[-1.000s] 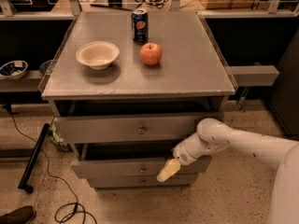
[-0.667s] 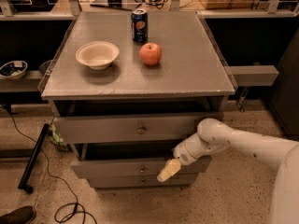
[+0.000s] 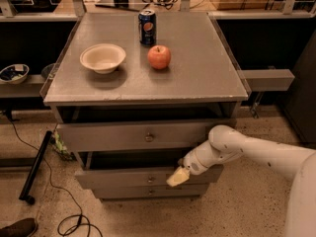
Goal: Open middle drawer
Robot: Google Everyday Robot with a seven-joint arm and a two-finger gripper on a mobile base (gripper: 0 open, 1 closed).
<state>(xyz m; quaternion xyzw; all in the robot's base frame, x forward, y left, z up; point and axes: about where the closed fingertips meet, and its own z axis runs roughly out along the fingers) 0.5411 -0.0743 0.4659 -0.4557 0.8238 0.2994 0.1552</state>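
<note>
The grey cabinet has three drawers stacked one under another. The middle drawer [image 3: 118, 178] has a low front panel with a small round knob [image 3: 150, 178] at its centre. It stands out a little further than the narrower bottom drawer [image 3: 128, 192] below it. My gripper [image 3: 177, 177], with pale yellow tips, is on the end of the white arm [image 3: 247, 152] that comes in from the right. It sits against the middle drawer's front, just right of the knob.
The wide top drawer [image 3: 108, 136] juts out above the middle one. On the cabinet top stand a white bowl [image 3: 102, 58], a red apple [image 3: 159, 57] and a blue soda can [image 3: 146, 27]. Cables [image 3: 74, 216] and a black bar [image 3: 37, 167] lie on the floor at left.
</note>
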